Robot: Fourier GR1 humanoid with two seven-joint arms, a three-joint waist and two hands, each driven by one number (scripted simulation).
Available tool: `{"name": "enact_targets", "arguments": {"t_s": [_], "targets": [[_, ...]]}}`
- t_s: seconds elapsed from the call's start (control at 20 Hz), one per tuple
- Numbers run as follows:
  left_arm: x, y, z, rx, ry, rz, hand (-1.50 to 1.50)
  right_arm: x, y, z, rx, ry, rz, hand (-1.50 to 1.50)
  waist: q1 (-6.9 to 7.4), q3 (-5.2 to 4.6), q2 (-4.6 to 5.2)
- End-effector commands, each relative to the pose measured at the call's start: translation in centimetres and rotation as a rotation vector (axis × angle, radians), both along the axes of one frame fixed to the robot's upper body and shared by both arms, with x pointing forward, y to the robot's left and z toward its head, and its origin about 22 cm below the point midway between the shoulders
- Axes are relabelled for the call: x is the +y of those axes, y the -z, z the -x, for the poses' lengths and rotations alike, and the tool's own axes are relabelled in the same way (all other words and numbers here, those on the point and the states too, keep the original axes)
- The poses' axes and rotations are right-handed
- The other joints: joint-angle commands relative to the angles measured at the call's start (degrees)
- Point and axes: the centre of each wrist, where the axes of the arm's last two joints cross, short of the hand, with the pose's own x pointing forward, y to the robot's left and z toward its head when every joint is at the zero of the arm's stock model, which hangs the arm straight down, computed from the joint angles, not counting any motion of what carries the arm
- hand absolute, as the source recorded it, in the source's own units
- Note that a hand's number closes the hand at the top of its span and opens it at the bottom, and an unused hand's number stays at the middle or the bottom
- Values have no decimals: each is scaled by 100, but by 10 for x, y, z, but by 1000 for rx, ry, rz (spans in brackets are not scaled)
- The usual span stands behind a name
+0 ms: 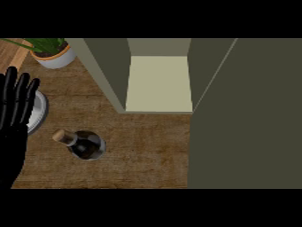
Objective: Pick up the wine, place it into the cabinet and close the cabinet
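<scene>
The wine bottle (pixel 83 144) stands on the counter (pixel 146 153), apparently upright with its cork toward the view's upper left, though the steep angle makes tilt hard to judge. It sits to the near left of the open cabinet (pixel 158 84). Only the left hand (pixel 3 133) shows, just left of the bottle, resting at the view's left edge with its fingers straight, together and pointing up, holding nothing.
</scene>
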Motion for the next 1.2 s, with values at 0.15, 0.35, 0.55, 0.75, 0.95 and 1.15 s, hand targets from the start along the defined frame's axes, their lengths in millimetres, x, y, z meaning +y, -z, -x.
{"name": "enact_targets", "arguments": {"t_s": [0.15,0.35,0.55,0.75,0.95,1.15], "targets": [[-15,-3,-15,-39,580,-35,-150,8,1,5,-23,-27,-49,-150,-294,-77,-182],[-29,25,-9,169,955,-22,-150,33,5,10,67,-226,-149,-150,-321,-73,-126],[13,15,-10,194,1094,-10,-150,29,-12,36,100,-253,-156,-150,-240,-68,-217],[62,-14,-26,206,1136,-9,-150,36,-30,58,95,-260,-156,-150,-184,-63,-207],[85,-44,-27,246,1153,-12,-150,42,-61,83,104,-248,-166,-150,-81,-62,-213],[100,-71,-29,261,1166,17,-150,46,-69,98,89,-249,-158,-150,-94,-57,-215]]}}
